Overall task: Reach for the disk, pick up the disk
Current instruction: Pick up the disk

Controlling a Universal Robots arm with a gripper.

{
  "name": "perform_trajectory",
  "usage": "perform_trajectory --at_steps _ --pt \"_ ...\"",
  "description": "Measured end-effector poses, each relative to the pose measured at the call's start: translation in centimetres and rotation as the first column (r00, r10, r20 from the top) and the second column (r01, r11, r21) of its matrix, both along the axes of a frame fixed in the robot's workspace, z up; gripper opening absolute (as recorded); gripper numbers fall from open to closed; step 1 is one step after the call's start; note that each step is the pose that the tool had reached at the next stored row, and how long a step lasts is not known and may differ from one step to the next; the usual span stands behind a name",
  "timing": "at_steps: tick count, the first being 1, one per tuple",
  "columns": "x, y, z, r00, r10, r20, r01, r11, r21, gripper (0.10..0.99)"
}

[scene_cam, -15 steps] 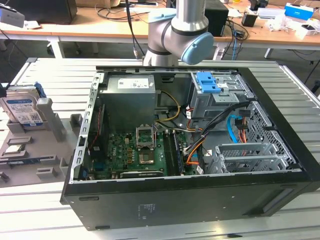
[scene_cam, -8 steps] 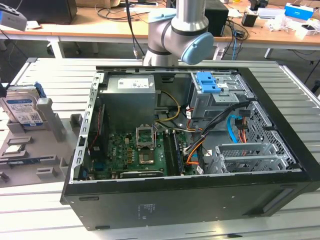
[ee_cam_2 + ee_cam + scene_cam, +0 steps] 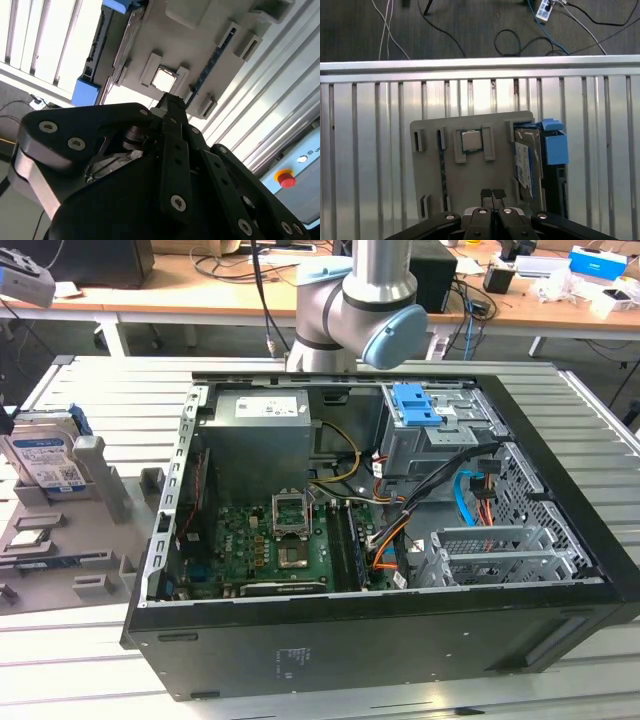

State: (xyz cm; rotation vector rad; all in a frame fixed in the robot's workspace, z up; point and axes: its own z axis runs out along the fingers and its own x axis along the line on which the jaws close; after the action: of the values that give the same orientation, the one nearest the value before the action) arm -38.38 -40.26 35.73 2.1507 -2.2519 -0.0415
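Hovering fingers (image 3: 485, 194), seemingly closed, near disk (image 3: 524, 165).

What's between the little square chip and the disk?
In the first wrist view, raised grey tabs of the plate stand between the chip and the disk.

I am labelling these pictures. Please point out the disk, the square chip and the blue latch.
disk (image 3: 523, 165), first wrist view, on its white label.
square chip (image 3: 471, 140), first wrist view, on its silver top.
blue latch (image 3: 415, 405), exterior view, on its flat top.
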Motion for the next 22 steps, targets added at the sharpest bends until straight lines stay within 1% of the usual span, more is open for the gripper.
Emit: perform_trajectory --at_steps 1,2,3,10,11,12,13,14,15,16,18,21,22 --pt "0.0 0.0 0.0 0.9999 -0.015 0.0 0.015 0.9999 0.0 0.106" --pt "0.0 0.0 0.0 0.999 -0.044 -0.0001 0.044 0.999 0.0 0.106" --pt "0.0 0.0 0.0 0.9988 -0.049 -0.0001 0.049 0.9988 0.0 0.106" --pt "0.0 0.0 0.0 0.9987 -0.05 -0.0001 0.05 0.9987 0.0 0.114" --pt "0.0 0.0 0.0 0.9987 -0.051 -0.0001 0.051 0.9987 0.0 0.235" --pt "0.0 0.0 0.0 0.9987 -0.051 0.0 0.051 0.9987 0.0 0.294" --pt "0.0 0.0 0.0 0.9987 -0.051 -0.0001 0.051 0.9987 0.0 0.294" --pt "0.0 0.0 0.0 0.9987 -0.051 0.0 0.051 0.9987 0.0 0.357" --pt "0.0 0.0 0.0 0.9987 -0.051 -0.0001 0.051 0.9987 0.0 0.357" --pt "0.0 0.0 0.0 0.9987 -0.051 -0.0001 0.051 0.9987 0.0 0.42" --pt "0.0 0.04 0.0 0.9987 -0.051 -0.0001 0.051 0.9987 0.0 0.42" --pt "0.0 0.98 0.0 0.9987 -0.051 -0.0002 0.051 0.9987 0.0 0.42" --pt "0.0 1.61 -0.01 0.9987 -0.051 0.0 0.051 0.9987 0.0 0.42"
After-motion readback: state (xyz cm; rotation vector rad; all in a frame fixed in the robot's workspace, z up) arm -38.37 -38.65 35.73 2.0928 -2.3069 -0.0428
